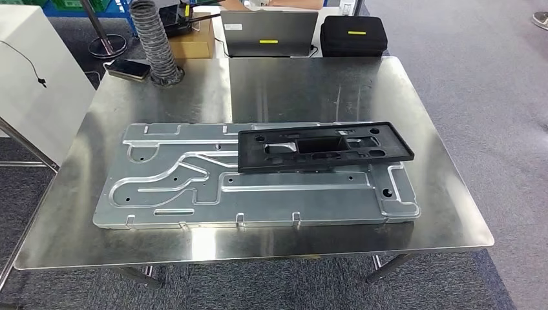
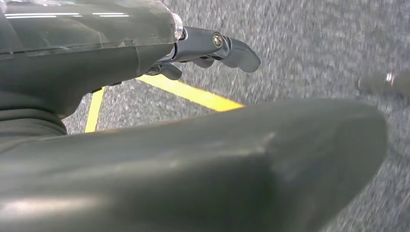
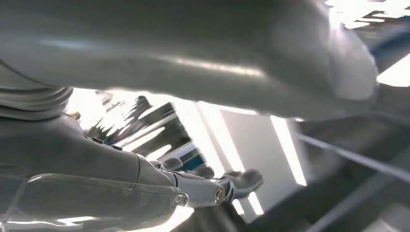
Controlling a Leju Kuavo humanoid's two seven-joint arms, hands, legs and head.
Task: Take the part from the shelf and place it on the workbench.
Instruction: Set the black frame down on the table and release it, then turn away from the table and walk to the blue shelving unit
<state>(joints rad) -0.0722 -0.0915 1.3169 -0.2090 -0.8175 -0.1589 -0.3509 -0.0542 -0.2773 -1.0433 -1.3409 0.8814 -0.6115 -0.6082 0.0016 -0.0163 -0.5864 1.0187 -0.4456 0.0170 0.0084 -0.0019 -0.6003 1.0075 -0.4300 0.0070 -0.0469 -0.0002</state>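
Part lying askew atop silver plate on workbench, beyond reach of fingers; left hand and right hand empty, loosely extended; liable to slide off if bumped.

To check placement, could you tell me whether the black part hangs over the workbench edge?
No, the black part lies mostly on the silver plate.

A steel counter carries a large silver stamped plate lying flat across its middle. A black part rests on the plate's far right portion, slightly skewed. On the far left corner stand a ribbed grey hose and a phone. Beyond the far edge sit a laptop and a black case.
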